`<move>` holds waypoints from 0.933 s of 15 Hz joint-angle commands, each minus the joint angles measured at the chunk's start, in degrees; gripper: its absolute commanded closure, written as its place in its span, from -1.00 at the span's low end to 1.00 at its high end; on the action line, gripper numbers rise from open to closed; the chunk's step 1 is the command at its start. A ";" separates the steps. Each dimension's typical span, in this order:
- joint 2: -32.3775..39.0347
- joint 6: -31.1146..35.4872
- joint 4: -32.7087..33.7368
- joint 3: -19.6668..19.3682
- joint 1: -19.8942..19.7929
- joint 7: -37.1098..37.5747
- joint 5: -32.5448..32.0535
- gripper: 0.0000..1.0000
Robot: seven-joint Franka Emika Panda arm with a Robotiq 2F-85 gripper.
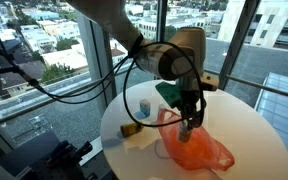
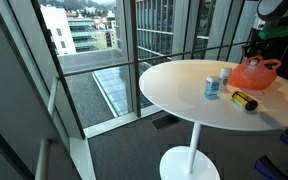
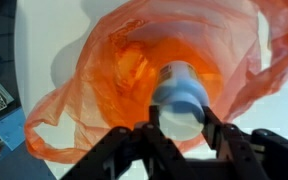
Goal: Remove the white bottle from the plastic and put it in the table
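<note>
The orange plastic bag lies open on the round white table; it shows in both exterior views. The white bottle, pale with a bluish rim, sits in the bag's mouth. My gripper reaches down into the bag, with a finger pressed on each side of the bottle. In an exterior view the gripper stands upright over the bag and the bottle is visible in its jaws. In an exterior view only the arm's end shows above the bag.
A small can and a second small container stand beside the bag; a yellow-and-black object lies near them. A green item is fixed to the arm. Glass walls surround the table.
</note>
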 commanded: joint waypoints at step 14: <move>-27.67 -7.66 -15.25 4.17 0.52 3.68 -14.05 0.61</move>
